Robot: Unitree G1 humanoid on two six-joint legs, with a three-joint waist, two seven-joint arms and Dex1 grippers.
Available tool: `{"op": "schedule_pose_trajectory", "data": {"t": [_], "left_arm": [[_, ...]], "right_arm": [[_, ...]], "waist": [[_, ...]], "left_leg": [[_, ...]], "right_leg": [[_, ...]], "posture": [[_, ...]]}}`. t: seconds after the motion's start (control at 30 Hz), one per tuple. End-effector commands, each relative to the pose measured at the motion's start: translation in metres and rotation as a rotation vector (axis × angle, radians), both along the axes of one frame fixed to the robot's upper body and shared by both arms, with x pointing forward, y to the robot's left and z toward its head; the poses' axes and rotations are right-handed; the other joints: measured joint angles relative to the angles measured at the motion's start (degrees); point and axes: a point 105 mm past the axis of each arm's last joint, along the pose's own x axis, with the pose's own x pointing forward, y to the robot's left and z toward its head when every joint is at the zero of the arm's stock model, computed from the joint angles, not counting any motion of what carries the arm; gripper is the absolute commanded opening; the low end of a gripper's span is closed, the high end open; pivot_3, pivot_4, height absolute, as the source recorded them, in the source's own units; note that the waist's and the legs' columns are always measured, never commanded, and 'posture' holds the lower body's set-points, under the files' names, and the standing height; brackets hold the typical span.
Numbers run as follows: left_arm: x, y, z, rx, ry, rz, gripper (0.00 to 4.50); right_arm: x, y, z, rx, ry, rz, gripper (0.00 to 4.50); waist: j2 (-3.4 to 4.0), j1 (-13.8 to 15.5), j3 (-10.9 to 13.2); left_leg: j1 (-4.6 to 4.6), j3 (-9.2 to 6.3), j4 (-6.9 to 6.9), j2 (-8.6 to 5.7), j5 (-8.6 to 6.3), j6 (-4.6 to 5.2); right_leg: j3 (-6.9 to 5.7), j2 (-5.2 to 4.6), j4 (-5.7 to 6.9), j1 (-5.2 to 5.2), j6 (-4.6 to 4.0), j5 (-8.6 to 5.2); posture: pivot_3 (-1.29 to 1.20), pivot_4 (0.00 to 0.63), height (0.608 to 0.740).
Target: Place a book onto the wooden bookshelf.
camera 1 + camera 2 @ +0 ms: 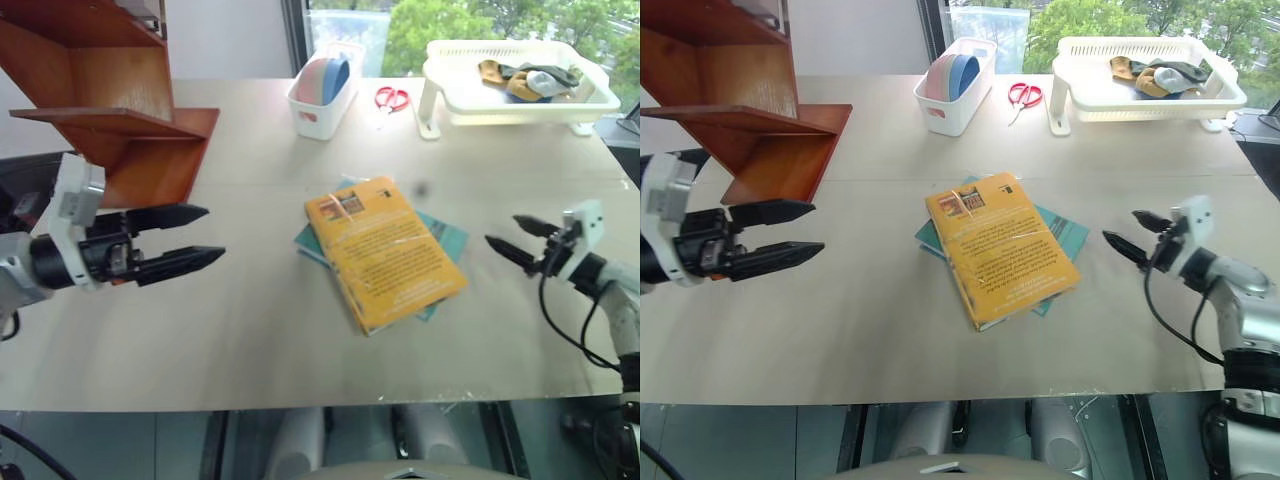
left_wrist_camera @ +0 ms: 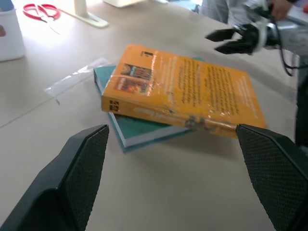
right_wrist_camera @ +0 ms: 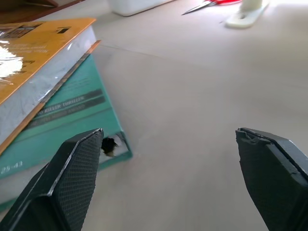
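The left gripper [image 1: 195, 240] is hovering with its black fingers spread apart and empty, pointing toward the book; the right gripper [image 1: 510, 240] is likewise standing wide, holding nothing. Between them the book [image 1: 383, 250], thick, glossy and orange-yellow, is lying flat on a thinner teal book [image 1: 445, 238] on the pale matte table [image 1: 250, 320]. Further back, the wooden bookshelf [image 1: 110, 110] is showing slanted reddish-brown boards. Beyond, a white bin [image 1: 318, 105] is holding pink and blue rounded pieces, red scissors [image 1: 391, 98] are lying beside it, and a slotted white plastic basket [image 1: 580, 105] is holding crumpled fabric [image 1: 525, 78].
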Motion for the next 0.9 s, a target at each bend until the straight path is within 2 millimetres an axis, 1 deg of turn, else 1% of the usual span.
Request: {"op": "schedule_pose_trajectory", "data": {"t": [0.03,0.1,0.17,0.27,0.37,0.47,0.6,0.73,0.8,0.9], "left_arm": [[-0.004,0.01,0.011,0.038,-0.023,0.006,4.43],[-0.003,0.011,0.009,0.053,-0.026,0.013,4.43],[-0.005,0.009,0.007,0.048,-0.016,-0.002,4.43],[-0.006,0.005,0.006,0.039,-0.021,-0.01,4.43],[-0.008,0.006,0.004,0.04,-0.02,-0.004,4.43],[-0.009,0.006,0.002,0.044,-0.016,0.001,4.43],[-0.009,0.007,0.002,0.046,-0.014,0.002,4.43],[-0.01,0.007,0.002,0.047,-0.014,0.004,4.43],[-0.01,0.007,0.0,0.047,-0.011,0.005,4.43],[-0.009,0.007,-0.002,0.047,-0.007,0.006,4.43]], "right_arm": [[0.011,0.011,0.009,0.028,-0.028,0.025,4.5],[0.016,0.021,0.005,0.052,-0.009,0.05,4.5],[0.018,0.03,-0.002,0.031,0.007,0.085,4.5],[0.014,0.045,-0.014,0.003,0.03,0.162,4.5],[0.011,0.055,-0.022,0.008,0.054,0.221,4.5],[0.0,0.069,-0.029,0.0,0.076,0.333,4.5],[-0.017,0.089,-0.031,-0.007,0.094,0.456,4.5],[-0.024,0.093,-0.028,-0.004,0.1,0.478,4.5],[-0.027,0.092,-0.027,-0.022,0.093,0.476,4.5],[-0.024,0.086,-0.023,-0.046,0.071,0.443,4.5]], "waist": [[0.0,0.0,0.0],[0.0,0.0,0.0],[-0.02,0.1,0.0],[-0.03,0.0,0.0],[-0.08,-0.2,0.0],[-0.09,-0.2,0.0],[-0.14,-0.1,-0.1],[-0.16,-0.1,-0.1],[-0.16,-0.1,-0.1],[-0.16,-0.1,-0.1]], "left_leg": [[-0.01,0.02,-0.05,0.0,0.0,0.0],[-0.01,0.07,-0.14,0.0,0.01,-0.01],[-0.05,0.08,-0.22,0.01,0.01,-0.01],[-0.08,0.12,-0.31,0.01,0.01,-0.01],[-0.06,0.13,-0.34,0.05,0.0,-0.02],[0.0,0.16,-0.34,0.06,0.01,-0.02],[0.0,0.15,-0.34,0.07,0.0,-0.02],[0.0,0.15,-0.35,0.07,0.0,-0.02],[0.0,0.14,-0.35,0.07,0.0,-0.02],[-0.01,0.14,-0.35,0.06,0.0,-0.02]], "right_leg": [[0.02,-0.01,0.0,-0.05,0.0,0.0],[0.06,0.0,0.0,-0.12,0.0,0.0],[0.07,0.0,0.0,-0.2,0.0,0.0],[0.1,-0.01,-0.06,-0.24,-0.01,-0.01],[0.11,0.02,-0.06,-0.25,-0.01,-0.01],[0.14,0.03,-0.03,-0.24,-0.01,-0.01],[0.13,0.03,-0.03,-0.24,-0.01,-0.01],[0.14,0.02,-0.03,-0.25,-0.01,-0.01],[0.13,0.01,-0.03,-0.25,-0.01,-0.01],[0.13,0.01,-0.03,-0.25,-0.02,-0.01]], "posture": [[0.0,0.15,0.74],[0.0,0.15,0.74],[0.0,0.15,0.74],[0.0,0.15,0.74],[0.0,0.15,0.74],[0.0,0.15,0.74],[0.0,0.15,0.74],[0.0,0.15,0.74],[0.0,0.15,0.74],[0.0,0.15,0.74]]}}
